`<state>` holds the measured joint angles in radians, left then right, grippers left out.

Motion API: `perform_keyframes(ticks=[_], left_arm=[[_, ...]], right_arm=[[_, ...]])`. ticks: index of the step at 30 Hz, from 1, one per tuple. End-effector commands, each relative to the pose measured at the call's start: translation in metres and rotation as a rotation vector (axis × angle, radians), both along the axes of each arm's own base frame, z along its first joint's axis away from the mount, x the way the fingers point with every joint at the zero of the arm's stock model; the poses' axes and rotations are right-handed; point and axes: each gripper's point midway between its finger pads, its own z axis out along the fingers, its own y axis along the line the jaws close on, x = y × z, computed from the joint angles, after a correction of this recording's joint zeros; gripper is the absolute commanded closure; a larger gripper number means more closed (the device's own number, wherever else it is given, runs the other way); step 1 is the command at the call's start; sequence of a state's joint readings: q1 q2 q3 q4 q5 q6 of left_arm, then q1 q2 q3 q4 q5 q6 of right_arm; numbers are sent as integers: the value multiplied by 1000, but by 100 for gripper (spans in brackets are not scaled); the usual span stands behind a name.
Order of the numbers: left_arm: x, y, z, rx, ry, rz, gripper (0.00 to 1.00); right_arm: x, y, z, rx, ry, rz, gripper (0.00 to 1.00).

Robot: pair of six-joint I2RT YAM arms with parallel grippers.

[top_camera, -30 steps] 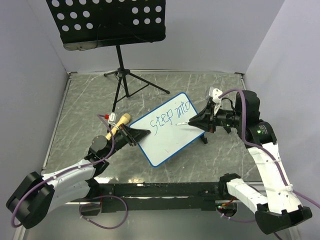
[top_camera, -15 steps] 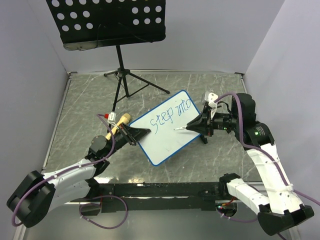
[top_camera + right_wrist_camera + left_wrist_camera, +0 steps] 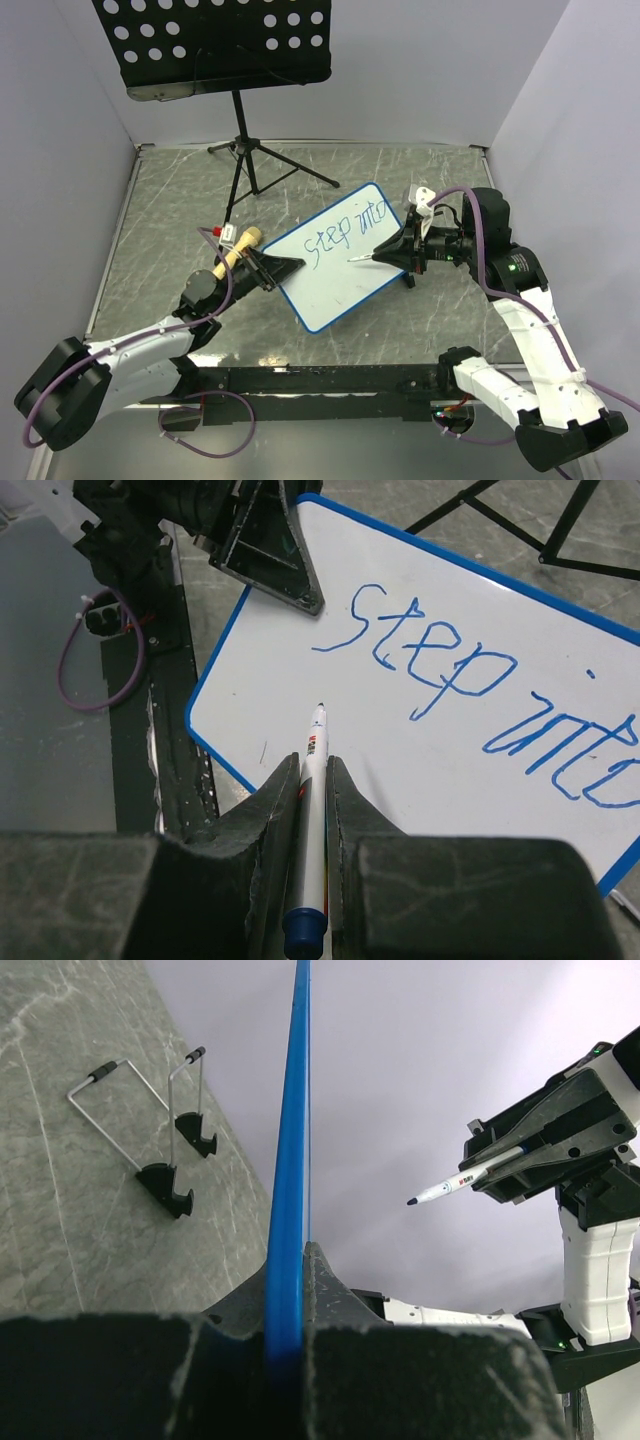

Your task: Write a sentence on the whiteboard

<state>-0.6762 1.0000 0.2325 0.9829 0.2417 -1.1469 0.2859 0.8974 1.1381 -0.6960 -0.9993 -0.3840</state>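
You had a grey, marble-patterned table (image 3: 160,210) with a raised pale rim along its sides. The music stand (image 3: 245,150) stood on its tripod legs at the far centre. The whiteboard (image 3: 335,262) stood tilted near the middle, its black feet (image 3: 165,1185) meeting the surface. A black rail (image 3: 330,378) carrying both arm bases lay along the near edge.

Grey marbled table (image 3: 160,210), white walls (image 3: 420,70)

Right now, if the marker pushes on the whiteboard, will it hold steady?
Probably stiff: the whiteboard shows a straight framed edge in the left wrist view. It may pivot, since the left tool clamps only one edge. Likely light, being thin.
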Motion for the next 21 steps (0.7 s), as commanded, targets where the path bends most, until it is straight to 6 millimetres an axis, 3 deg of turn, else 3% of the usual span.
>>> perform_keyframes(ticks=[1, 12, 21], left_arm=[[-5, 2, 73, -172, -160, 2, 99], [5, -5, 86, -192, -159, 30, 99], [12, -10, 93, -194, -157, 46, 99]], right_arm=[[-5, 3, 8, 12, -56, 32, 100], [0, 13, 17, -73, -131, 5, 100], [-7, 25, 15, -90, -138, 44, 100]])
